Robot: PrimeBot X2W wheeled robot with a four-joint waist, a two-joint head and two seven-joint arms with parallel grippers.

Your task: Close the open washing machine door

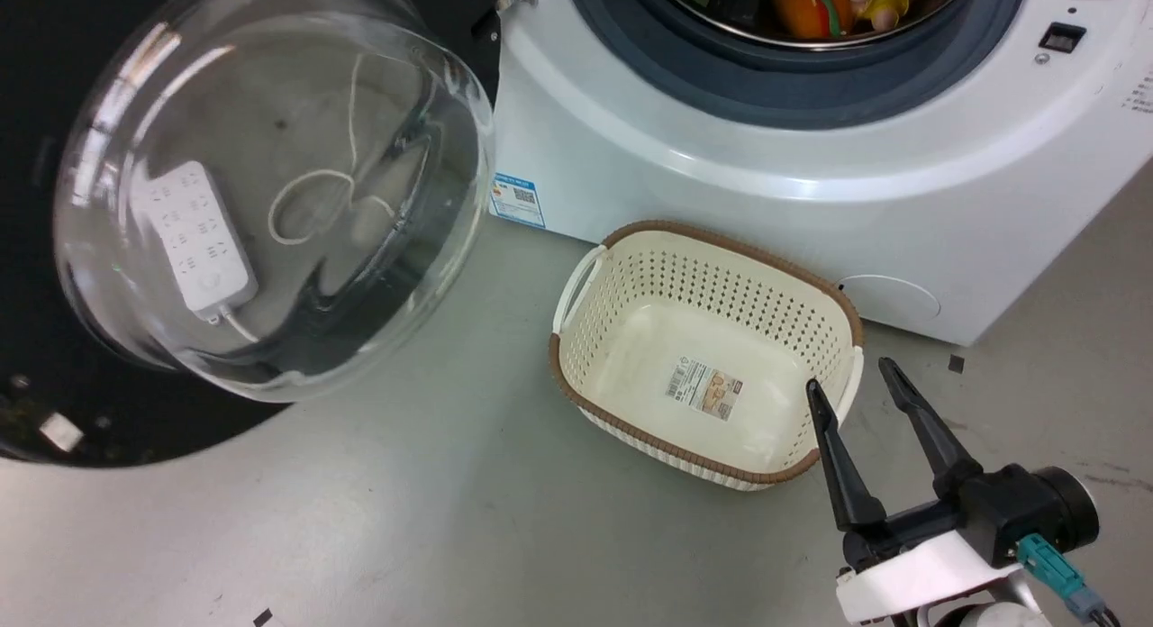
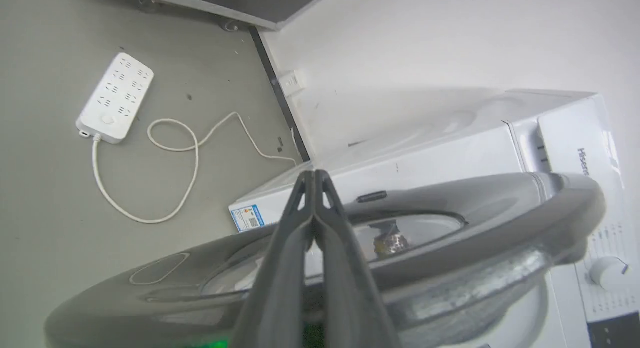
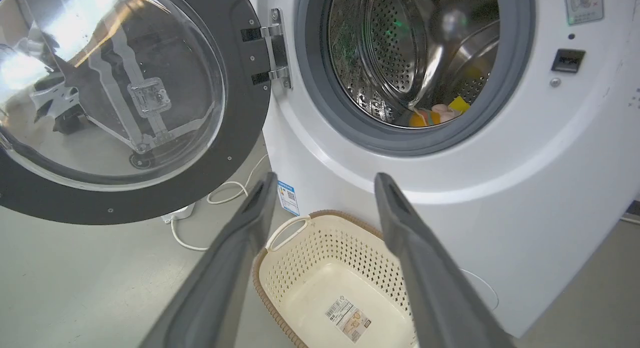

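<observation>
Head view and wrist views: door listed open

Item 1. The washing machine door (image 1: 261, 195) is found swung wide open, hung on its hinge (image 3: 276, 48) at the left of the washing machine (image 1: 721, 186).
Item 2. Coloured items (image 1: 811, 5) are seen inside the drum (image 3: 395, 53).
Item 3. A cream basket (image 1: 576, 375) is set on the floor just before the machine.
Item 4. A white power strip (image 2: 115, 95) is laid on the floor, viewed through the door glass.
Item 5. The right gripper (image 1: 851, 377) is held with fingers apart, near the basket's rim, nothing between them.
Item 6. The left gripper (image 2: 315, 174) is recorded with fingers pressed together, above the door's outer face; contact cannot be told.
</observation>
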